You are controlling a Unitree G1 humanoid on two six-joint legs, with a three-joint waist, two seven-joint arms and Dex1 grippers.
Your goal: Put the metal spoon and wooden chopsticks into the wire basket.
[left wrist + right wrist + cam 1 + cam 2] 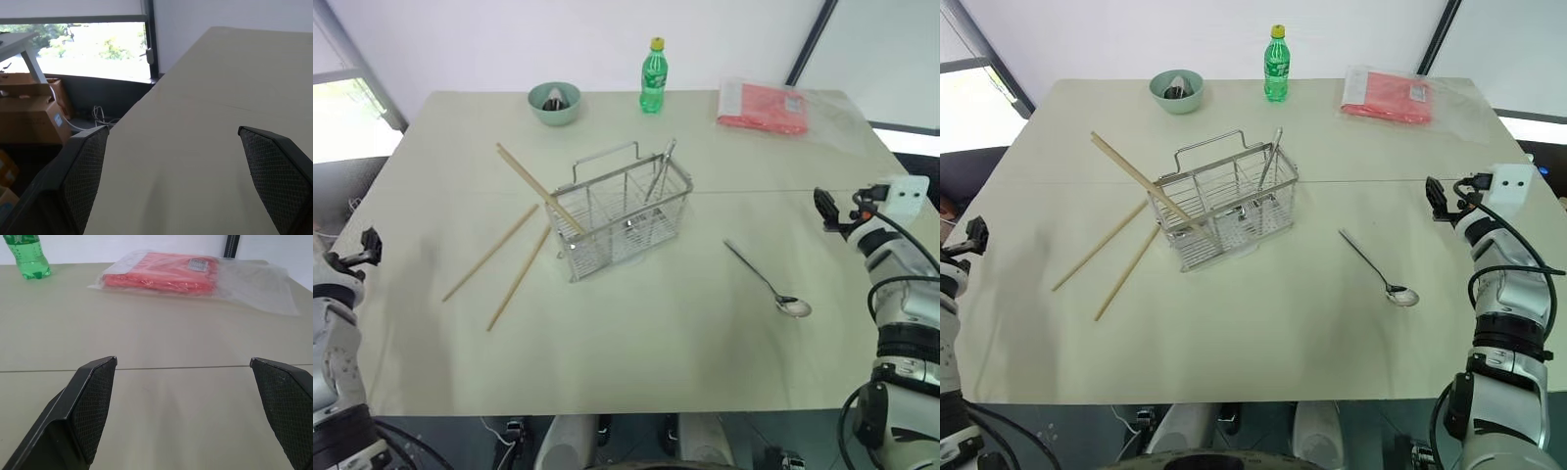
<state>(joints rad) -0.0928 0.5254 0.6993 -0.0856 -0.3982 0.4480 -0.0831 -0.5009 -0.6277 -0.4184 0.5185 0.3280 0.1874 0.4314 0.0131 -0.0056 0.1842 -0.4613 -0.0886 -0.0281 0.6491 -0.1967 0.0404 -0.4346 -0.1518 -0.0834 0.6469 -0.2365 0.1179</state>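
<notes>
The wire basket (pixel 619 238) stands mid-table, and a thick silver utensil (pixel 662 164) is upright in its right end. Wooden chopsticks (pixel 523 175) lean across the basket's left rim, their upper ends sticking out to the far left. Two more chopsticks (pixel 490 253) (pixel 519 278) lie flat on the table left of the basket. To the basket's right, the metal spoon (pixel 768 282) lies on the table with its bowl nearest me. My left gripper (pixel 369 245) hovers open at the table's left edge. My right gripper (pixel 826 209) is open at the right edge, beyond the spoon; nothing lies between its fingertips (pixel 100 382).
At the far side stand a green bottle (pixel 653 75), a green bowl (pixel 554 103) and a red packet in a clear bag (pixel 166 273). Off the table's left edge, the left wrist view shows cardboard boxes (pixel 29 115) below a window.
</notes>
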